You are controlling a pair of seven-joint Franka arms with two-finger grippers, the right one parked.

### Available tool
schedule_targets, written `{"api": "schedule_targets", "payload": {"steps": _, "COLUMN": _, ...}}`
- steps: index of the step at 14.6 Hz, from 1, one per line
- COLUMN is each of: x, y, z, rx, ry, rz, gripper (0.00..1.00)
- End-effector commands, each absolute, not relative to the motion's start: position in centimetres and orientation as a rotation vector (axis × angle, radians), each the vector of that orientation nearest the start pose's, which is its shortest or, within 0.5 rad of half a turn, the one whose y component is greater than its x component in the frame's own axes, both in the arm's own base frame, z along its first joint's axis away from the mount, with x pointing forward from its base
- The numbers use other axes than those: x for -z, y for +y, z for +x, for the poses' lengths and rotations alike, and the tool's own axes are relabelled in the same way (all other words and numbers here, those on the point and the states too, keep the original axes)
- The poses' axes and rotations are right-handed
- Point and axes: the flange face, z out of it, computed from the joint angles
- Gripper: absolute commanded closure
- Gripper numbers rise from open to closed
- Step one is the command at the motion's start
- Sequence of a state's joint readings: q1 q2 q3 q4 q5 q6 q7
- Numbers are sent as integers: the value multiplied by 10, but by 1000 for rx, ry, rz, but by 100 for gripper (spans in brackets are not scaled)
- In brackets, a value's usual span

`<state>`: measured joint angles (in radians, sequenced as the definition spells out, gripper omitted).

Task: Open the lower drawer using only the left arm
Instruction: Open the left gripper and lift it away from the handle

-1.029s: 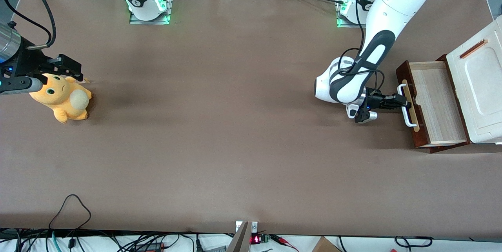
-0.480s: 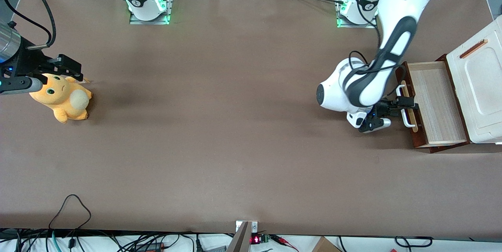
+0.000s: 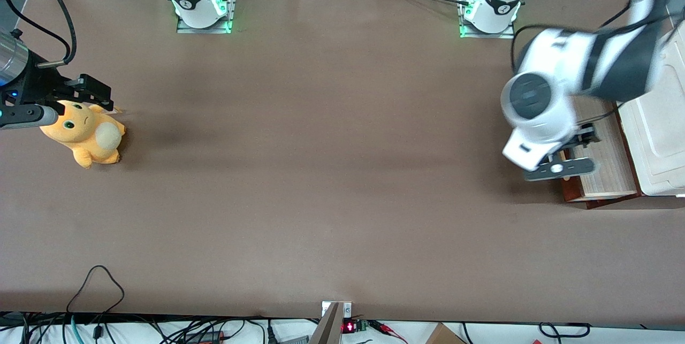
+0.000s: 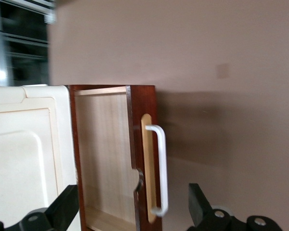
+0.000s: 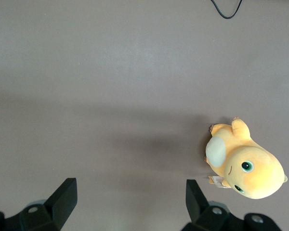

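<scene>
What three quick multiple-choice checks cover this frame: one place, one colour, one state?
1. Where is the left arm's black two-finger gripper?
A. above the pulled-out drawer
B. over the plush
C. at the arm's base

2. What colour is the U-shaped bar handle?
A. black
B. white
C. copper

3. What state is the shallow reddish-brown wooden lower drawer?
A. shut
B. removed
C. open

Answers:
1 A, the wrist view looks down on the drawer between the spread fingers.
2 B, a white bar on a pale wood strip.
3 C, its light plywood interior is exposed beside the white cabinet top.

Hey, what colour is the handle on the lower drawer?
White, a U-shaped bar handle on the lower drawer, clearest in the left wrist view.
</scene>
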<state>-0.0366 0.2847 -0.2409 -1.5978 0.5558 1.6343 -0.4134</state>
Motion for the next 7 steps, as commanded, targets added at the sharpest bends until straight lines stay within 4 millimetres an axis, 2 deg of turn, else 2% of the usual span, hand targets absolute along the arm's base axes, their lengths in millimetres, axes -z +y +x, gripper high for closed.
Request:
{"api": "schedule_targets", "payload": {"steps": 1, "x": -519, "y": -84, "z": 599, "rx": -83, "ry": -58, "rz": -2864, "gripper": 0}}
{"api": "schedule_targets", "payload": {"steps": 3, "x": -545, "y": -56, "z": 588, "rx": -88, "ry": -125, "rz": -3022, "gripper": 0}}
{"api": "schedule_targets", "payload": {"steps": 5, "x": -560, "y": -38, "z": 578, "rx": -73, "ry": 14, "rz": -3054, "gripper": 0}}
{"api": "schedule_targets", "payload": {"steps": 6, "x": -568, "y": -22, "z": 573, "rx": -56, "ry": 26, "rz": -3067, "gripper": 0}}
{"api": "schedule_targets", "payload": {"steps": 7, "x": -570, "y": -16, "z": 569, "rx": -61, "ry": 45, "rz": -3083, "gripper": 0}}
